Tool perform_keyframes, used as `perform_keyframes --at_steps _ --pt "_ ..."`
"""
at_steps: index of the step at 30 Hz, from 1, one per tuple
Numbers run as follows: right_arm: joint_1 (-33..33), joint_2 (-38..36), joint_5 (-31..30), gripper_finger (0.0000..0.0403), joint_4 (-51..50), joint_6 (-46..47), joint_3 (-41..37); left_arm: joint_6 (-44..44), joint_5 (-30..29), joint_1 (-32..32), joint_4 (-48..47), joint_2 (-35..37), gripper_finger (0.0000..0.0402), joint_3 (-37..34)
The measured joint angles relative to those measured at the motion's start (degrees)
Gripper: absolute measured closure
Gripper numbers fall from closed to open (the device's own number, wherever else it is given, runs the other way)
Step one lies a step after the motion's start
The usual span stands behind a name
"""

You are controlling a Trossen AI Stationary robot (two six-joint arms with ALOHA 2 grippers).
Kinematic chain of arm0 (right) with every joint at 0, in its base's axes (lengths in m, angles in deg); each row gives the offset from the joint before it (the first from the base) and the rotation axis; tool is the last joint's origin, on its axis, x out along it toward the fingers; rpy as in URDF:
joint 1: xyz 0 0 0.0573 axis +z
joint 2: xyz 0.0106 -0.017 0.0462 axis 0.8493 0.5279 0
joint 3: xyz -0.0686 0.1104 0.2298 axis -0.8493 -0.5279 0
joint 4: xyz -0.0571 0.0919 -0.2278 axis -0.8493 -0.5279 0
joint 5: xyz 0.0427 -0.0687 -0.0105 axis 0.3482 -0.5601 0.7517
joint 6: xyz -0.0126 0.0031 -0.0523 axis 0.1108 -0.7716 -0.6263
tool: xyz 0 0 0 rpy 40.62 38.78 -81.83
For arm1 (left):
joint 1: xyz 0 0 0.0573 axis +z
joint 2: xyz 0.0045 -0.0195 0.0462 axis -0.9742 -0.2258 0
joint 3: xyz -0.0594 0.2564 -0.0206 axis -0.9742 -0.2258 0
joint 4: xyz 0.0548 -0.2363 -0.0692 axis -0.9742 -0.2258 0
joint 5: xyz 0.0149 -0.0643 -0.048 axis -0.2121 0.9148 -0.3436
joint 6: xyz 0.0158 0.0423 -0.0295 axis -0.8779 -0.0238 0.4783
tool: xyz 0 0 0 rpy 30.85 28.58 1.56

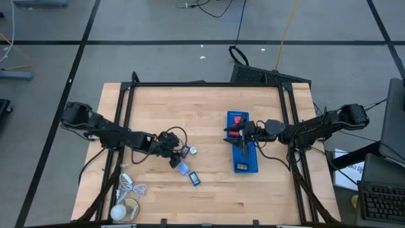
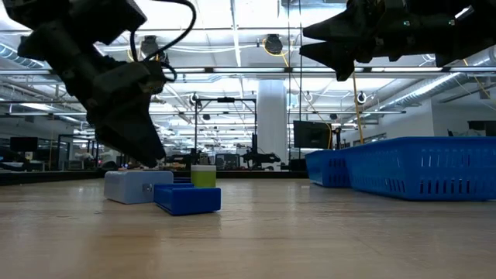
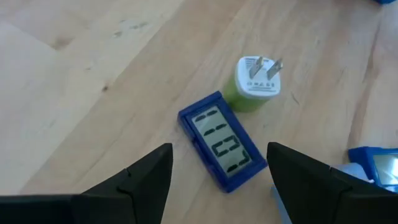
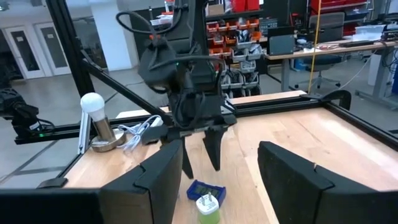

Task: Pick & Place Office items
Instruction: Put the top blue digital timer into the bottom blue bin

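Left pincer (image 1: 176,156) hovers low over the tabletop (image 1: 190,107), left of centre, fingers (image 3: 143,180) spread apart, holding nothing. Between and just ahead of them lies a blue digital clock (image 3: 222,141), flat, display up. A green-and-white plug adapter (image 3: 255,84) sits just beside it, prongs up; touching or not, can't tell. A pale grey-blue block (image 1: 183,168) and a blue piece (image 1: 195,179) lie near, toward the front edge. Right pincer (image 1: 235,134) is raised over the blue tray (image 1: 252,166) right of centre, fingers apart, empty. Red item (image 1: 238,118) in the tray's far end. White cable and bulb (image 1: 120,211) by the front-left corner.
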Motion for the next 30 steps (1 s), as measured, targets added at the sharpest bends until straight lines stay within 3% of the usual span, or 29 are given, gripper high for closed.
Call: perform_keyframes --at_steps 20,25,30 --pt "0.02 0.00 0.00 0.0206 0.04 0.10 0.00 2.87 -0.74 0.47 1.14 -13.91 0.0153 5.03" --pt "0.02 0.00 0.01 0.0206 0.02 0.46 0.00 2.93 -1.19 0.46 0.25 -14.18 0.0195 4.97" --pt "0.04 0.00 0.00 0.0206 0.02 0.51 0.00 1.53 -1.87 0.62 -0.15 -14.21 0.0287 4.85"
